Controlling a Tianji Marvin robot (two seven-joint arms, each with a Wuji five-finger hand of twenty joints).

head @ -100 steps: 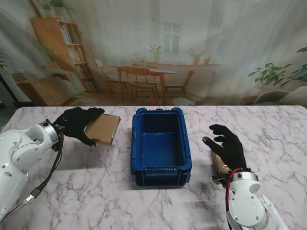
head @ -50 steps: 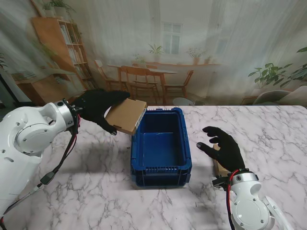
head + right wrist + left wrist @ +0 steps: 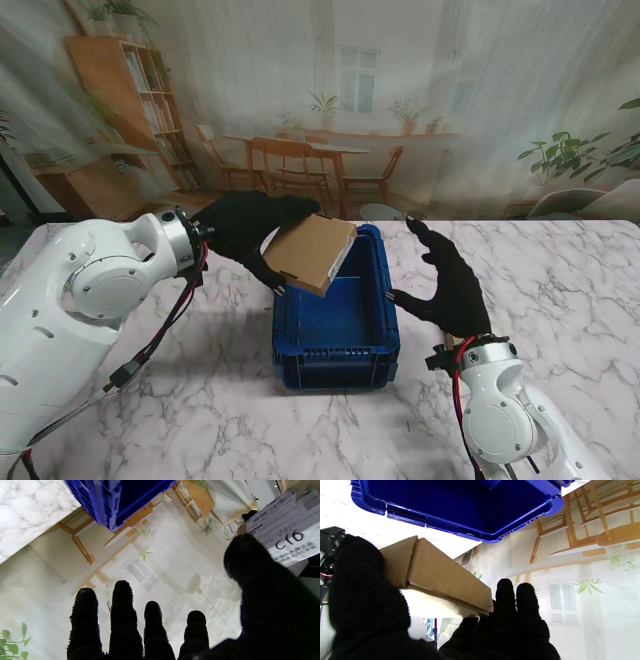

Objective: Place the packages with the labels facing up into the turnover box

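Risk: our left robot hand [image 3: 243, 232] grips a tilted package [image 3: 310, 254] over the turnover box [image 3: 336, 350] rim; its label perhaps faces down. Right robot hand [image 3: 445, 286] hovers open.

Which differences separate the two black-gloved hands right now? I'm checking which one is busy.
The left hand grips a brown cardboard package; the right hand is open, holding nothing. The left hand hangs at the blue plastic turnover box's far left corner; the right hand hovers beside its right wall. Both wear black gloves.
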